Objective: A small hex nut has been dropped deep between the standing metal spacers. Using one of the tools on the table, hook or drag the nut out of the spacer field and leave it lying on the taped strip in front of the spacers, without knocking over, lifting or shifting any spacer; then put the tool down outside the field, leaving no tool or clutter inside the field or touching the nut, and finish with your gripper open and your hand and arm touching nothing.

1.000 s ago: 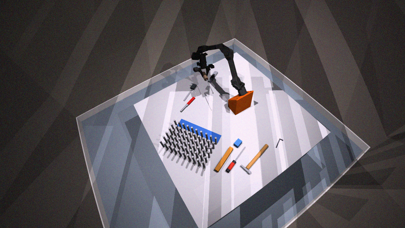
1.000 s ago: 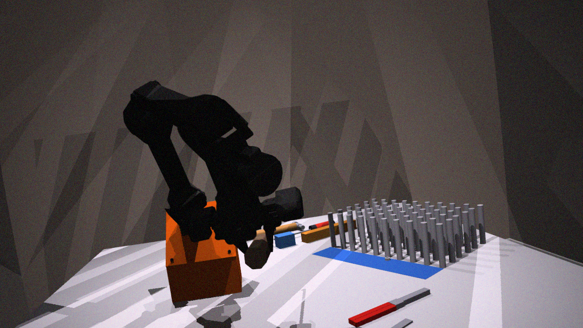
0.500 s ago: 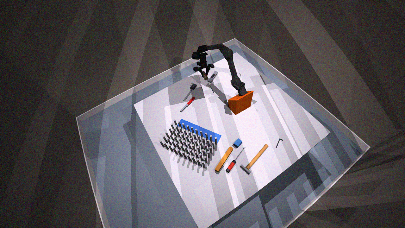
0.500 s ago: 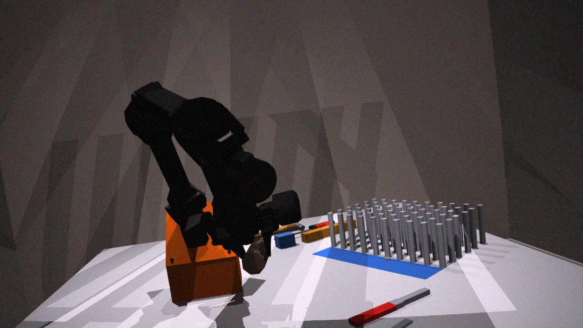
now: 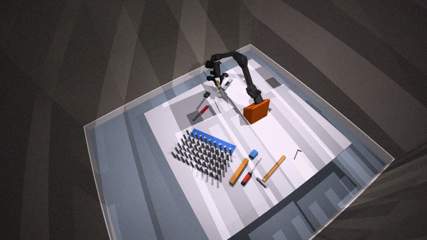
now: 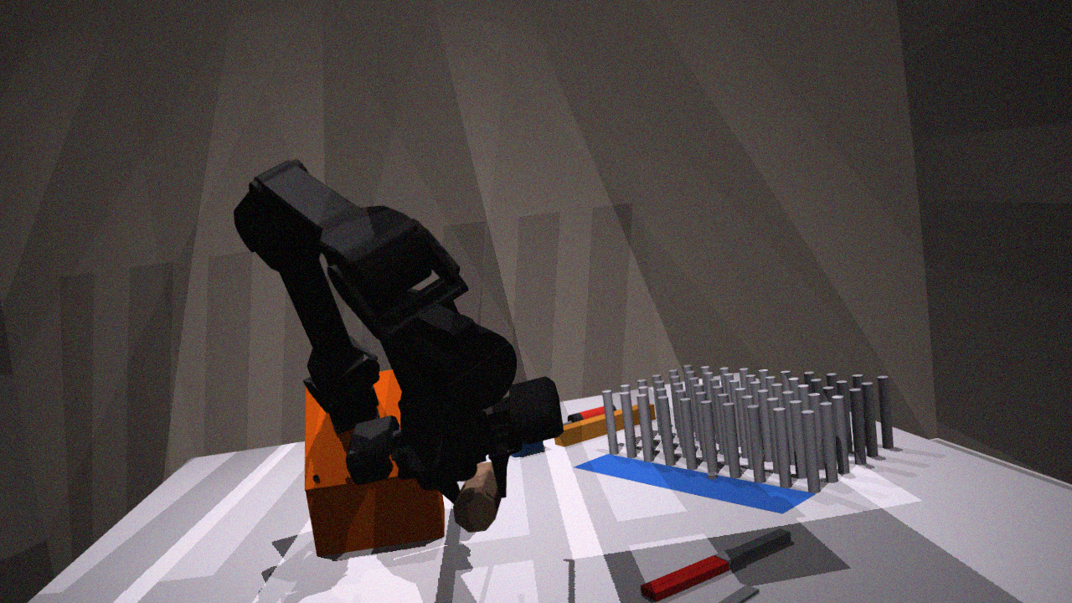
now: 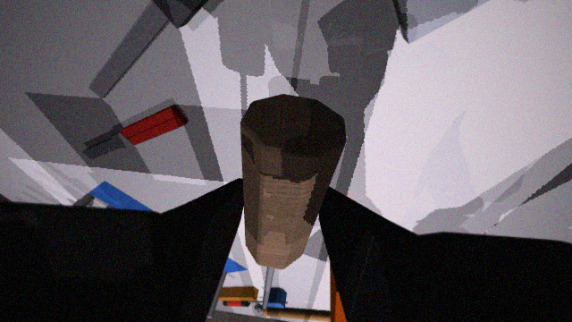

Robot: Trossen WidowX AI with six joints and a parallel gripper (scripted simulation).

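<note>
My gripper (image 5: 219, 83) (image 6: 479, 491) (image 7: 282, 190) is shut on the wooden handle (image 5: 219, 85) (image 6: 476, 507) (image 7: 281, 215) of a thin metal hook tool, well behind the strip and above the table. Its shaft (image 5: 224, 97) (image 7: 268, 286) points down and away; its tip is hard to make out. The grey spacers (image 5: 230, 151) (image 6: 731, 442) stand upright in rows. The blue taped strip (image 5: 217, 140) (image 6: 651, 473) (image 7: 118, 197) lies along their front. The small nut (image 6: 713, 476) lies on the strip close to the front row, in the exterior view; elsewhere I cannot make it out.
A red-handled tool (image 5: 204, 109) (image 6: 686, 577) (image 7: 154, 124), a dark-headed tool (image 5: 206, 94) and a grey tool (image 5: 228, 84) lie near the arm. Beside the field are an orange bar (image 5: 239, 171), screwdriver (image 5: 246, 179), hammer (image 5: 274, 168), blue block (image 5: 253, 154) and hex key (image 5: 296, 154).
</note>
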